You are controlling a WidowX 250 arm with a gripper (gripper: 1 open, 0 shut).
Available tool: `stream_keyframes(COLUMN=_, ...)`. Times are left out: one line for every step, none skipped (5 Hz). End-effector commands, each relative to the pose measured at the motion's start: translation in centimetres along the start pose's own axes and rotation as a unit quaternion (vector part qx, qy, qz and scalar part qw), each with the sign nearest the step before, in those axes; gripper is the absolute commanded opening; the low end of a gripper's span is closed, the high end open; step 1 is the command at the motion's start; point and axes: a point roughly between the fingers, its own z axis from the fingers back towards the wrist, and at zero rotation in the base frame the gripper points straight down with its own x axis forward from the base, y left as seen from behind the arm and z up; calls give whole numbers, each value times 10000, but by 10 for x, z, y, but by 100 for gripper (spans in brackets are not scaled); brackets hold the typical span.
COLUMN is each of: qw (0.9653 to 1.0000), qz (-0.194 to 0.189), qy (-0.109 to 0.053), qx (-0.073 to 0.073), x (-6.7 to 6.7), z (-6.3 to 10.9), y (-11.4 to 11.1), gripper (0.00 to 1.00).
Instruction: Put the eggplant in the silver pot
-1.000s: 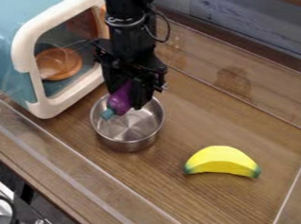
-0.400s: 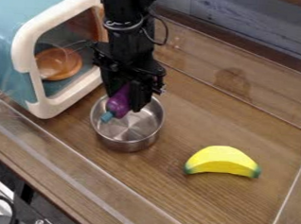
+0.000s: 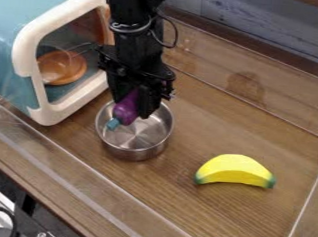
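Nearest: yellow toy banana (image 3: 235, 173), smooth, curved plastic, lying on the dark wood-grain tabletop (image 3: 256, 96), well apart from the work. Next back: silver pot (image 3: 135, 135), round, shallow, shiny steel. Just above its bowl: gripper (image 3: 128, 111), pointing down, clenched on the eggplant (image 3: 124, 110), glossy purple, rounded, hanging tilted. Risk on release: slick eggplant glancing off the hard rim, bouncing out, or tipping the light pot. Farthest: teal-and-cream toy microwave (image 3: 38, 54), door open, orange bowl (image 3: 65, 70) inside.
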Motion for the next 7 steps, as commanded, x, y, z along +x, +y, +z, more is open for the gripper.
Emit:
stream_keyframes(qw=9999, qz=46, qy=-126, qx=15, x=3, z=5, y=2, gripper=0)
stream_keyframes(qw=9999, qz=60, qy=-126, qx=7, x=3, z=4, y=2, gripper=0)
stream_keyframes(qw=9999, qz=75, qy=-128, qx=-1, x=3, z=4, y=2, gripper=0)
stream_keyframes(qw=9999, qz=90, qy=-130, qx=-10, x=3, z=3, y=1, gripper=0)
stream_keyframes(qw=9999, qz=107, qy=-131, qx=-17, x=2, z=3, y=1, gripper=0)
stream_keyframes(qw=9998, qz=124, qy=-133, qx=-24, x=2, z=3, y=1, gripper=0)
stream_keyframes(qw=9998, qz=139, qy=-132, qx=-32, x=2, z=2, y=1, gripper=0)
